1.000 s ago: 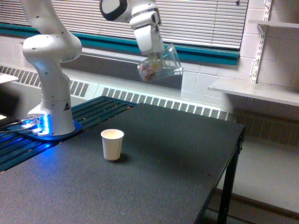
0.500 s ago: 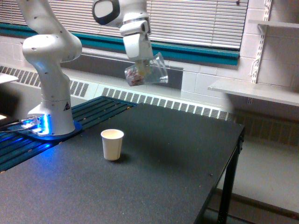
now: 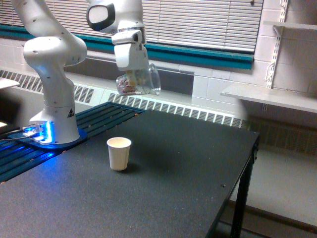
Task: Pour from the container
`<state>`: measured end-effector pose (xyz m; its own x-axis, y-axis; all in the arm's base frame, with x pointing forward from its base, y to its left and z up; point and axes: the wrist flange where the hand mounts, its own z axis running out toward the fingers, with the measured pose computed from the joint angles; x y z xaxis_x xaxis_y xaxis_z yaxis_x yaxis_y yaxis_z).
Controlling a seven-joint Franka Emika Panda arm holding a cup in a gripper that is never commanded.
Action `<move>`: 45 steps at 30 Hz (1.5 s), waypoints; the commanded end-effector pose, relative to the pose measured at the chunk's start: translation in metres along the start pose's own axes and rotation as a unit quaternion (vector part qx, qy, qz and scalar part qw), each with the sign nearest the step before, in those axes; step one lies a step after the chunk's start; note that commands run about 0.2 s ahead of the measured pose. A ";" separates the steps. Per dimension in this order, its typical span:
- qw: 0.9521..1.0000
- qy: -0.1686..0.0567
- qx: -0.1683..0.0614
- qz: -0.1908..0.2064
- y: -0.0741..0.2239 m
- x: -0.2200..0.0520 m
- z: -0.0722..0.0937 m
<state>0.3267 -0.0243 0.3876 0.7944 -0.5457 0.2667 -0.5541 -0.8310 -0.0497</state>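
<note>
Your container [image 3: 139, 83], upper centre, clamped in the fingers [image 3: 132, 75], tilted, pieces inside; paper cup [image 3: 119, 153] awaits, pour undone

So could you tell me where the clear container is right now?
In the exterior view the container hangs tilted in the gripper, left of centre, in the air above the white paper cup on the black table.

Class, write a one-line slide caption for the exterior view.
Gripper holds the tilted clear container in the air above the paper cup on the black table.
</note>
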 end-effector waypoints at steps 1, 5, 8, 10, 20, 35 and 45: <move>1.000 -0.008 -0.016 0.022 0.009 -0.012 0.004; 0.999 -0.014 -0.024 0.023 0.014 -0.019 0.007; 0.999 -0.020 -0.028 0.024 0.019 -0.023 0.010; 0.999 -0.024 -0.032 0.023 0.021 -0.025 0.012; 0.998 -0.034 -0.048 0.021 0.031 -0.032 0.017; 0.995 -0.048 -0.085 0.026 0.048 -0.034 0.016; 0.993 -0.054 -0.102 0.016 0.050 -0.035 0.022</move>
<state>0.2841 -0.0498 0.3722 0.7862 -0.5866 0.1943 -0.6116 -0.7836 0.1090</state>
